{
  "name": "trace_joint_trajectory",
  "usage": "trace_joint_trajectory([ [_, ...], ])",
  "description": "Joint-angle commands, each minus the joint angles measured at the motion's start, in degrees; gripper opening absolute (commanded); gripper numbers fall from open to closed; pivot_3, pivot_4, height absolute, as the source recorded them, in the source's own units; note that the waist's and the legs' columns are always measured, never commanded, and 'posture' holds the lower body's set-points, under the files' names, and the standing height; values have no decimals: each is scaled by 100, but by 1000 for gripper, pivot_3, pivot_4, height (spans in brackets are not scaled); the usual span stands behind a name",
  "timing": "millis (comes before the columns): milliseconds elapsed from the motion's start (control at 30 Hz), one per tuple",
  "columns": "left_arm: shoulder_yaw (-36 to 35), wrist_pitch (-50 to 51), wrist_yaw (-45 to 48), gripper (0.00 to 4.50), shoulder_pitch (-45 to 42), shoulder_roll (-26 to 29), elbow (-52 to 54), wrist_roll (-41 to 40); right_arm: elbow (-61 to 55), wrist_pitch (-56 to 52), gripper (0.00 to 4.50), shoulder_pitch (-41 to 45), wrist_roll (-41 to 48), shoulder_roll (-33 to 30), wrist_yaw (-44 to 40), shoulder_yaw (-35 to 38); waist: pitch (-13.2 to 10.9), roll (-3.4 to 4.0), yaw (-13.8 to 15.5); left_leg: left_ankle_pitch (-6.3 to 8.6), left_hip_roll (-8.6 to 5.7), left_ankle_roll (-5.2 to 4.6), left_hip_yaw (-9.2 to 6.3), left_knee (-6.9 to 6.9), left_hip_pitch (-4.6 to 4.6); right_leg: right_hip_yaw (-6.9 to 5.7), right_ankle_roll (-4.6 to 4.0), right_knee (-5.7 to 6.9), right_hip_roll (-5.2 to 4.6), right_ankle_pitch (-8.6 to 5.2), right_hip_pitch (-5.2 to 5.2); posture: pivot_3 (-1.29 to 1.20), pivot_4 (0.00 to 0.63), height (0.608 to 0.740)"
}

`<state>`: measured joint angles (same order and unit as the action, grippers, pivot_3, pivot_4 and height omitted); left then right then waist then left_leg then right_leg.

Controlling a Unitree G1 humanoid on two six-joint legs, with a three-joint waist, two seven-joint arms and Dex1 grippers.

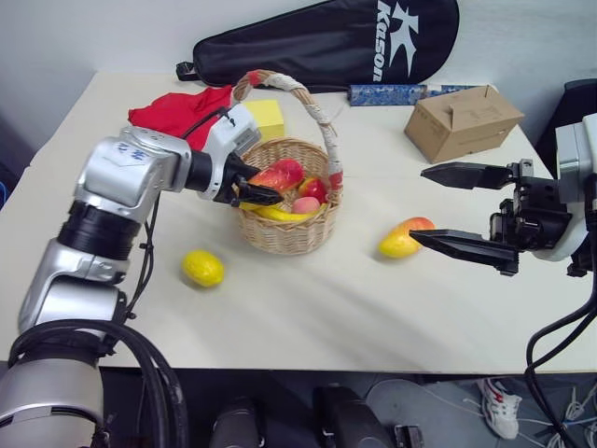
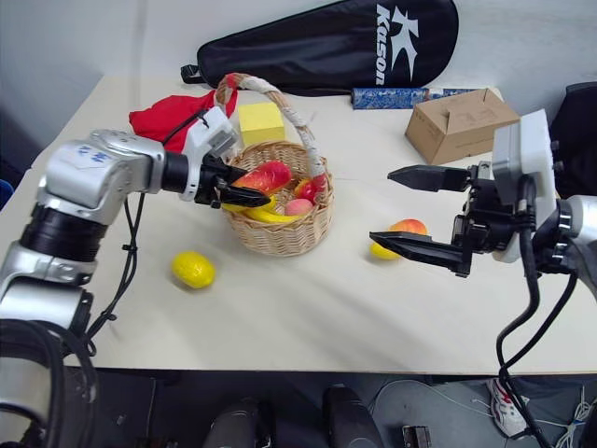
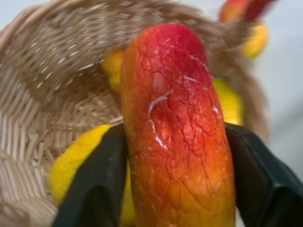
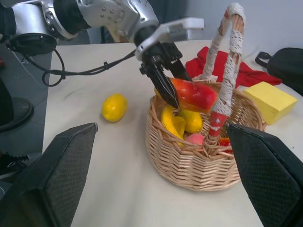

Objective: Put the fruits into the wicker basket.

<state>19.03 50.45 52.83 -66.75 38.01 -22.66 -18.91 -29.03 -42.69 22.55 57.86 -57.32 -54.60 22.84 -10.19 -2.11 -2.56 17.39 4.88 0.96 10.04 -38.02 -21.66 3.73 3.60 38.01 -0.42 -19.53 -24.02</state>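
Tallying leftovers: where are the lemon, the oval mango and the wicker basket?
lemon [image 1: 202,268]: left eye view, its middle.
oval mango [image 1: 405,237]: left eye view, its middle.
wicker basket [image 1: 284,233]: left eye view, front wall.

The left gripper [image 1: 254,193] reaches forward and rightward, angled down, its black fingers [image 3: 97,184] flanking something between them. The right gripper [image 1: 454,207] points leftward and level, fingers spread wide and empty.

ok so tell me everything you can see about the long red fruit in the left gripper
The elongated fruit is glossy red shading to orange-yellow, its skin finely crackled with a few pale scuffs. It lies nearly level over the wicker basket, just above the fruits already inside. The left gripper has a black finger along each side; whether they still pinch it can't be told.
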Motion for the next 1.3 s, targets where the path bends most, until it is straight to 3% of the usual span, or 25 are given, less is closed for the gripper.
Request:
trace_joint_trajectory([
  [33,-543,-266,265,4241,7,147,255,-82,-320,3,4500,-36,260,29,258,265,-1,0,-49,0,2,0,0,0,0,1,0,4,-1,0,-1,0,150,740],
  [67,-748,-225,441,4459,151,261,504,-264,-349,-16,4500,-41,308,22,326,260,-1,0,-64,0,4,0,-2,-3,-4,0,0,5,-2,0,-1,0,150,740],
  [167,-1358,-294,1050,4459,780,710,1371,-767,-374,-32,4500,-8,388,-13,447,198,-1,1,-119,0,5,0,0,-6,-3,3,1,16,-5,0,-1,0,150,740],
  [300,-1967,-766,2171,4459,2099,1747,2451,-1169,-317,-78,4500,134,456,-87,485,43,-3,4,-159,-7,10,11,-9,-11,3,-5,-4,37,-6,-3,-1,0,150,740],
  [400,-2023,-1459,2740,4459,2984,2462,2742,-874,-254,-120,4500,265,458,-105,475,-64,-3,4,-182,-14,4,11,-15,-14,7,-12,-8,43,-12,-5,4,0,150,740],
  [500,-1944,-2480,2876,4459,3610,2838,2581,-285,-208,-148,4500,396,466,-85,481,-198,-3,4,-179,-13,2,9,-22,-9,21,-16,-11,30,-14,-7,22,0,150,740],
  [633,-1636,-3392,2897,4459,3978,2883,2434,332,-175,-158,4500,523,451,-5,524,-353,-3,4,-136,-6,-1,-4,-27,-4,19,-23,-12,11,-18,-7,30,0,150,740],
  [767,-914,-4462,2301,4459,3536,2305,1787,1500,-174,-161,4500,677,444,96,643,-527,-2,7,-49,0,-5,-11,-21,0,16,-20,-11,-3,-20,-7,30,0,150,740],
  [1133,-194,-5846,2166,4459,2896,1822,374,2733,-315,-216,4500,662,626,139,899,-431,1,8,-88,-1,5,-8,-11,-1,22,-12,-9,8,-11,-6,25,0,150,740],
  [1300,-432,-5500,2519,3364,2981,1765,556,2227,-359,-215,4500,599,692,117,964,-380,3,12,-74,-3,4,-8,-11,-3,30,-12,-10,19,-14,-6,31,0,150,740],
])
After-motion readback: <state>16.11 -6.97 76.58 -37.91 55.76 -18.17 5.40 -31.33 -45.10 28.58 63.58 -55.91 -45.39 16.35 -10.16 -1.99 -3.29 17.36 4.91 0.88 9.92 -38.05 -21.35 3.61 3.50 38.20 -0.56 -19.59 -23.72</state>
